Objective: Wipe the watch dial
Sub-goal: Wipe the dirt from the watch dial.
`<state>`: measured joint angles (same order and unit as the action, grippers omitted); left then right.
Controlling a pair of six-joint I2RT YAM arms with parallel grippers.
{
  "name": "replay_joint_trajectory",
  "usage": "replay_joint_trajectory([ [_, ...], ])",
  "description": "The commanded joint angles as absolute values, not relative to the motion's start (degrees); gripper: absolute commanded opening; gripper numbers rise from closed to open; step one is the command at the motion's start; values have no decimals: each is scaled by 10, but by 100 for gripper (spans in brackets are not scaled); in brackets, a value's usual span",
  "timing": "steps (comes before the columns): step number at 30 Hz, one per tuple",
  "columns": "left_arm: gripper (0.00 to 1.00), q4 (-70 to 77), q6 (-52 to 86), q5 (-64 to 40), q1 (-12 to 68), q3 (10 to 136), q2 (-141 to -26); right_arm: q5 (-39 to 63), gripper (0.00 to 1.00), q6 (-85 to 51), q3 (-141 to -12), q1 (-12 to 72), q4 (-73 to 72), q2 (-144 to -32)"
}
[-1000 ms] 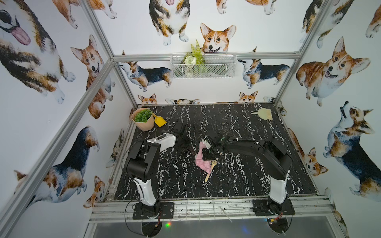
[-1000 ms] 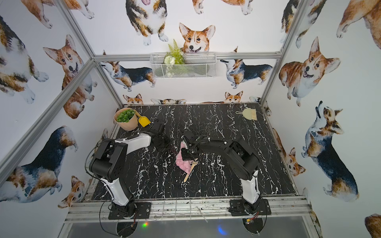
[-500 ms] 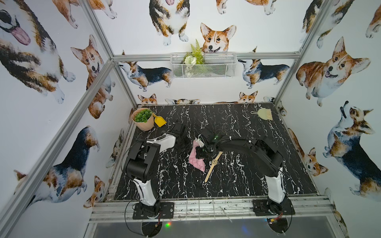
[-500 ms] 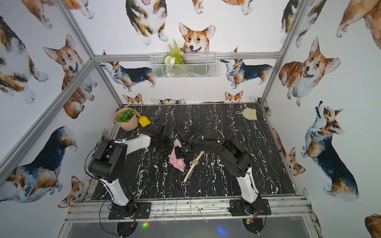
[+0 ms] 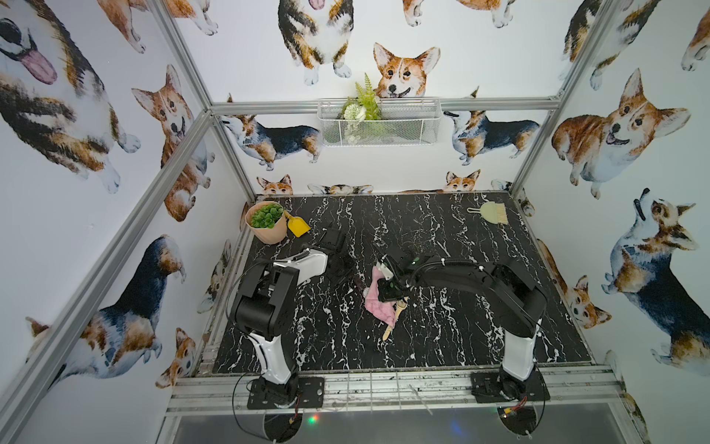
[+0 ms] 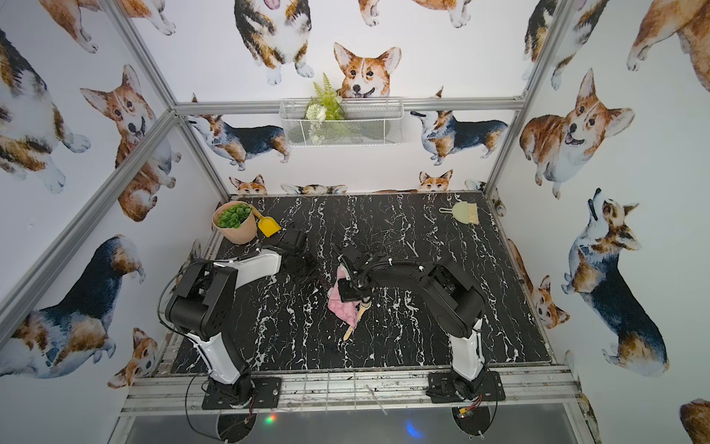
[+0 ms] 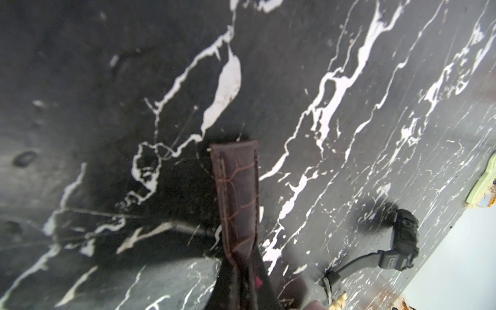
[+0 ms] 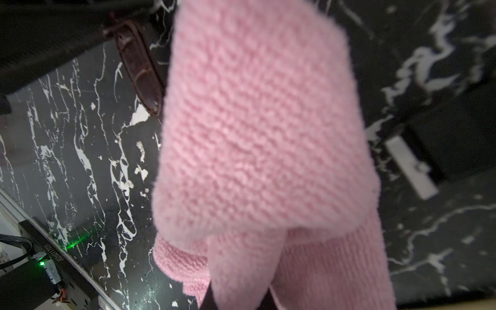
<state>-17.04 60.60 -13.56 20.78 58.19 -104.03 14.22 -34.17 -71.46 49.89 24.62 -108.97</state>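
Right jaws are clamped on the pink cloth (image 8: 263, 150), draped on the desk (image 5: 461, 346) over the watch (image 5: 392, 323), whose tan strap pokes out frontward, while left jaws pinch a dark brown strap (image 7: 237, 193) just beside.

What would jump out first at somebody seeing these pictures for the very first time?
The corgi wallpaper on every wall around the black marble table catches the eye first. In the middle of the table the right gripper is shut on a pink cloth, with a beige strap poking out from under it. Just beside it, the left gripper grips a brown leather strap.
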Motion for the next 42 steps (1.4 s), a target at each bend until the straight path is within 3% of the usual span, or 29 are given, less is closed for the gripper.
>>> replay_joint_trajectory([
  [1, 0, -279, 612, -99, 209, 566, -1047, 130, 0, -326, -771, 500, 271, -1090],
  [7, 0, -278, 613, -104, 208, 562, -1042, 151, 0, -346, -840, 505, 269, -1136],
  [14, 0, -292, 606, -105, 209, 578, -1044, 175, 0, -369, -817, 507, 253, -1177],
  [27, 0, -292, 603, -104, 209, 591, -1062, 158, 0, -358, -704, 494, 247, -1095],
  [36, 0, -293, 608, -102, 209, 588, -1058, 160, 0, -358, -768, 490, 250, -1094],
  [42, 0, -290, 613, -102, 209, 581, -1054, 193, 0, -391, -806, 493, 225, -1149],
])
